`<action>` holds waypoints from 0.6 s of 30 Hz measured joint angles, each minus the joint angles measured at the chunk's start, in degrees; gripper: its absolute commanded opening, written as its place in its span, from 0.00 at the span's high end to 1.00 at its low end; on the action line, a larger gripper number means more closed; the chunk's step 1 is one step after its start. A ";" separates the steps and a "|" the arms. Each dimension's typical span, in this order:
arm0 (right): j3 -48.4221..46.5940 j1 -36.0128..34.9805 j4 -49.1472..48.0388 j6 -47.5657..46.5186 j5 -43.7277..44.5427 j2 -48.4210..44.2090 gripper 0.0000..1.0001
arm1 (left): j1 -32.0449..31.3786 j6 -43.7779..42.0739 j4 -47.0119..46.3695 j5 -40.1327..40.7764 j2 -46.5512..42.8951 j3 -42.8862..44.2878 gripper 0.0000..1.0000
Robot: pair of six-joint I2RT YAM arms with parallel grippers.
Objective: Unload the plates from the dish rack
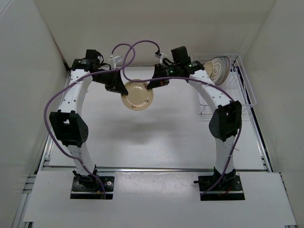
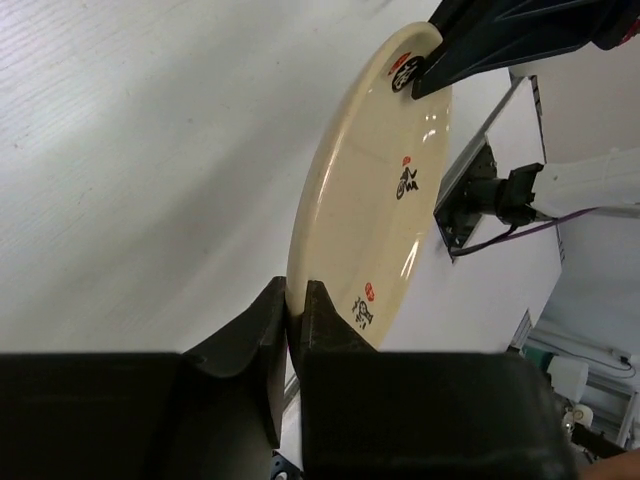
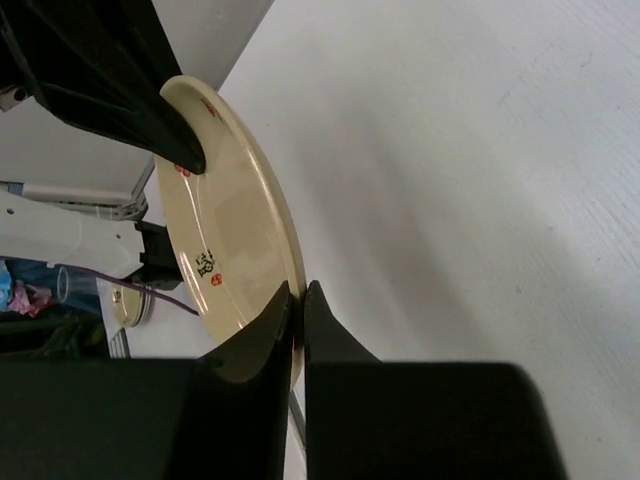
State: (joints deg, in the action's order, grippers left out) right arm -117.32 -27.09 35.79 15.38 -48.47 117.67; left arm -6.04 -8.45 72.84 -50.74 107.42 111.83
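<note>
A small tan plate [image 1: 137, 97] with small dark and red marks hangs in the air over the far middle of the table. My left gripper [image 1: 118, 87] is shut on its left rim, and my right gripper [image 1: 156, 84] is shut on its right rim. The left wrist view shows the plate [image 2: 370, 190] edge-on between my left gripper's [image 2: 295, 300] fingers, with the right fingers pinching the far rim. The right wrist view shows the plate [image 3: 225, 230] clamped in my right gripper [image 3: 298, 296]. A white plate with dark rings [image 1: 219, 69] leans in the white wire dish rack [image 1: 247, 90] at the far right.
White walls close in the table on the left, back and right. Purple cables [image 1: 133, 52] loop over both arms above the plate. The rack stands close against the right wall beside my right arm.
</note>
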 measured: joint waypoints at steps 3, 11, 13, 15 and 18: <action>-0.02 0.00 0.13 0.35 0.96 0.39 0.55 | -0.28 1.09 -0.50 1.46 -0.02 0.04 0.90; 1.36 0.85 1.62 -0.90 25.64 -0.55 0.18 | -0.66 6.54 -4.04 15.04 -0.11 1.51 0.90; 4.98 1.16 1.81 -2.10 33.77 -2.91 0.17 | 0.79 8.41 -5.07 16.63 -0.11 1.53 0.90; 9.18 1.29 1.46 -3.56 41.11 -5.99 0.17 | 3.50 10.62 -6.03 16.39 0.09 1.66 0.90; 15.56 1.57 1.42 -7.19 49.83 -12.26 0.17 | 10.45 14.47 -8.13 13.11 2.45 4.15 0.90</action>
State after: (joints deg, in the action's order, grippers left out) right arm -101.75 -25.52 37.21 8.19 1.37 105.41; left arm 4.40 6.02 64.71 -37.63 109.86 115.98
